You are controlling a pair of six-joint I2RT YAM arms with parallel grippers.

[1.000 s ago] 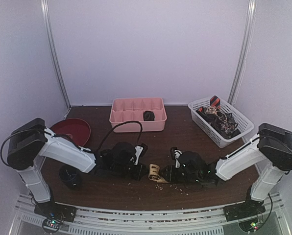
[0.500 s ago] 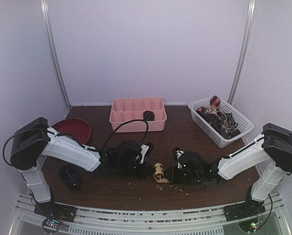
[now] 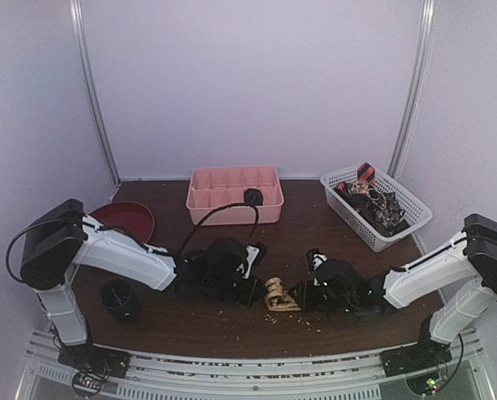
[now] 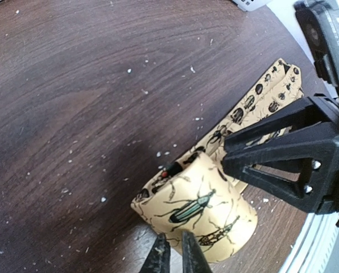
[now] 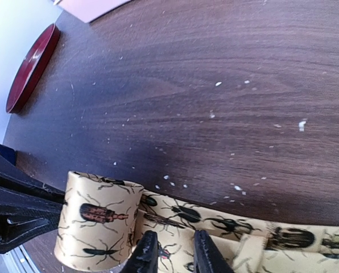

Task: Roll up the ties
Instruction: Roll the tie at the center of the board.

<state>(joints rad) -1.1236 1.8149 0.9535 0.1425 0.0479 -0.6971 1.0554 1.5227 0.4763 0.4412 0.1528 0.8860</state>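
Tan beetle-print tie (image 3: 278, 294) lies near the front of the wooden table (image 3: 307, 237), one end rolled, its tail flat. Your left arm (image 3: 123, 254) and right arm (image 3: 424, 279) stretch low toward it from either side. Your right gripper (image 5: 172, 250) pinches the flat tail. Your left gripper (image 4: 177, 253) sits at the roll, jaws a slit apart; you can't tell whether it grips.

A tan tie (image 3: 279, 296) printed with beetles lies on the table (image 3: 332, 242) near its front edge, about midway across. One end is wound into a short, fat roll standing on its edge. The rest trails off flat along the wood toward the right. More ties (image 3: 374, 202), dark and red-and-black, sit in a crumpled heap in the white basket (image 3: 342, 177) at the back right. A small dark roll (image 3: 253, 197), seemingly another tie, rests toward the right end of the pink tray (image 3: 223, 179).
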